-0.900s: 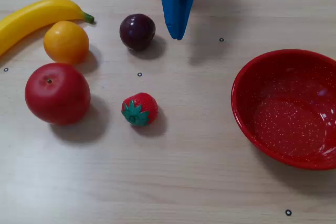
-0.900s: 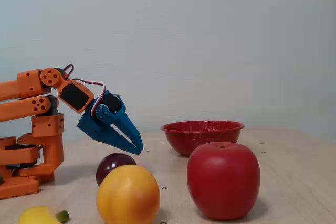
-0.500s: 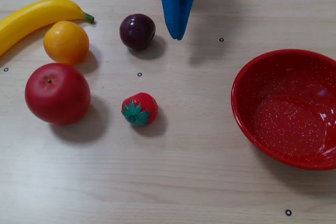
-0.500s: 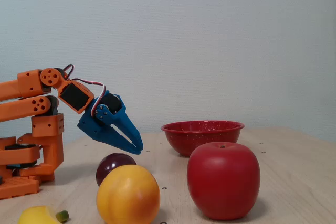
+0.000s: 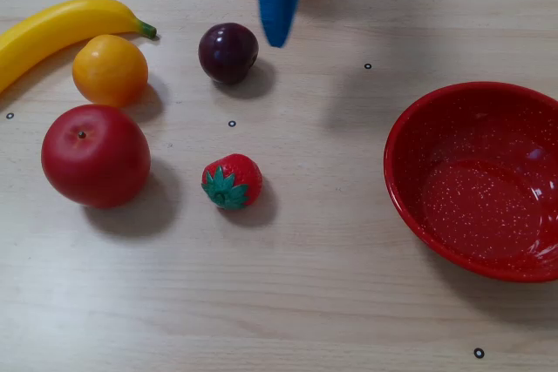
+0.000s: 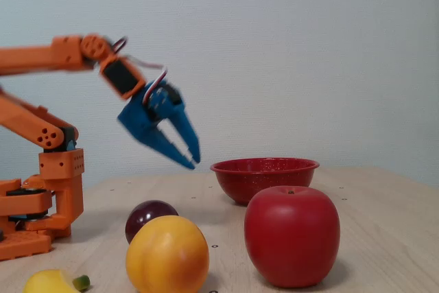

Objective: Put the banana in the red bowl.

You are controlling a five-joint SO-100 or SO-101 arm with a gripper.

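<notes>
- From above, the gripper (image 5: 275, 37) has slid a little to the left since half a second ago, its blue tip now hanging just right of the dark plum (image 5: 227, 52). It carries nothing, and this view does not show how its jaws stand.
- In the same view the banana (image 5: 61, 28) lies untouched at the top-left corner, its green stem beside the orange fruit (image 5: 110, 70). The red bowl (image 5: 410, 124) sits empty at the right, well apart from it, with the apple (image 5: 95, 155) and strawberry (image 5: 231, 181) between.
- From the side, the gripper (image 6: 191, 160) has risen well clear of the table, its blue jaws slightly parted and empty, pointing down toward the red bowl (image 6: 264, 176).
- To me the lift reads as the start of the reach; the grasp is not yet begun.
</notes>
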